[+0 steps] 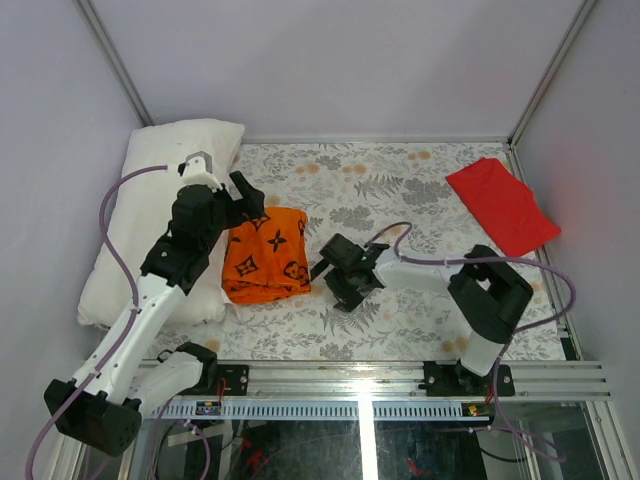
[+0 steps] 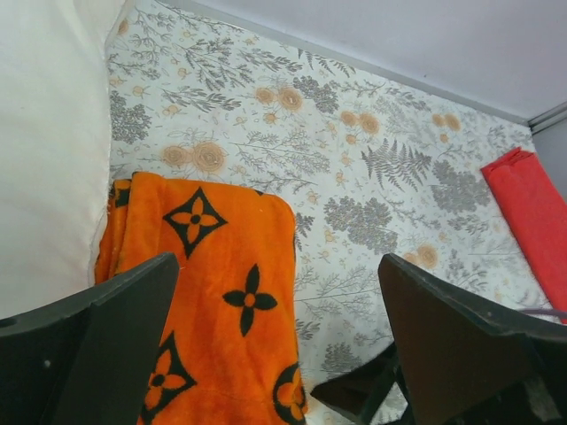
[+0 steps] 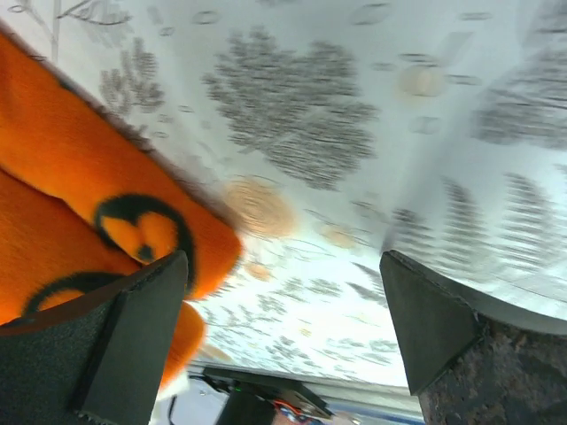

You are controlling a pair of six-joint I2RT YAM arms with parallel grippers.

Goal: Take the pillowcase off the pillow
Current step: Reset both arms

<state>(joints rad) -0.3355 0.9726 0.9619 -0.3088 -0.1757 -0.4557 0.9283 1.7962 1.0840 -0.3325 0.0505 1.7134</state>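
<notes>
Pillowcase: black flower, star, circle motifs.

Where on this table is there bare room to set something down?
Freest: the far middle of the covering, between pillow and red cloth. A narrow strip also lies bare in front of the pillowcase. Crowded: around the pillowcase, left claw above it, right claw beside it.
</notes>
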